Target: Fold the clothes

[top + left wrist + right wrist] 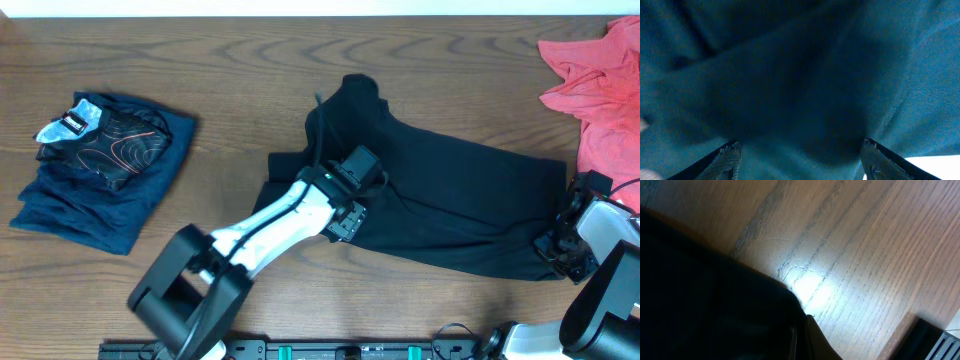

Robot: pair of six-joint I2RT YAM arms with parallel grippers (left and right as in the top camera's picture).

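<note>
Wooden table (250,60), T-shirt (450,200) under left fingers (726,161)

pink garment (600,90) cut off at right edge; t-shirt (800,75) blurred close-up.

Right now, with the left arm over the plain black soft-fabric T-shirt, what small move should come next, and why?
Probably close the left gripper on the cloth beneath it. Its jaws stand wide open over the plain black soft T-shirt, while the right gripper is shut at the shirt's near right corner, so a second hold seems needed before folding.
</note>
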